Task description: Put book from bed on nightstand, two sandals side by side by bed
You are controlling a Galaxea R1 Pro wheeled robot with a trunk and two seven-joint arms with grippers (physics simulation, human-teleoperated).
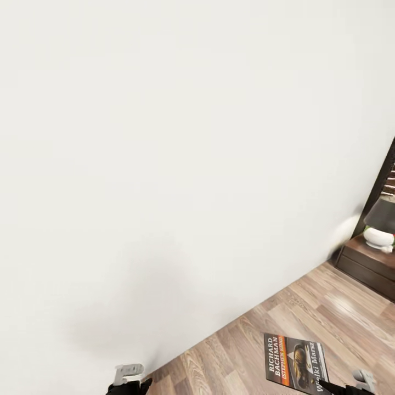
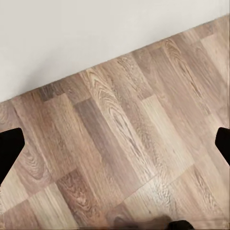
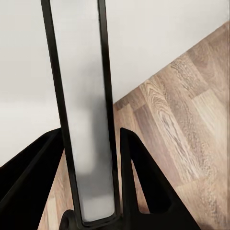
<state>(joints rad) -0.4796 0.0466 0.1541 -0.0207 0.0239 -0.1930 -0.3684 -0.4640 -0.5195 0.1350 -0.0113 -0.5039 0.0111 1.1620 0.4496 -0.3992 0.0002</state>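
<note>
right gripper (image 3: 91, 211) clamps the book (image 1: 295, 364) edge-on at 5 o'clock; left gripper (image 2: 115, 143) gapes empty; a thin grip risks slipping.

Both arms end in matte black links, the left hand (image 1: 129, 374) carrying pale grey blocky parts.

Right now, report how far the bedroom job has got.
Done: the book is off the bed. In hand: the right hand clamps it, edge-on between the fingers, above the floor. Left: set it on the nightstand ahead beside the wall, then pair the sandals.
</note>
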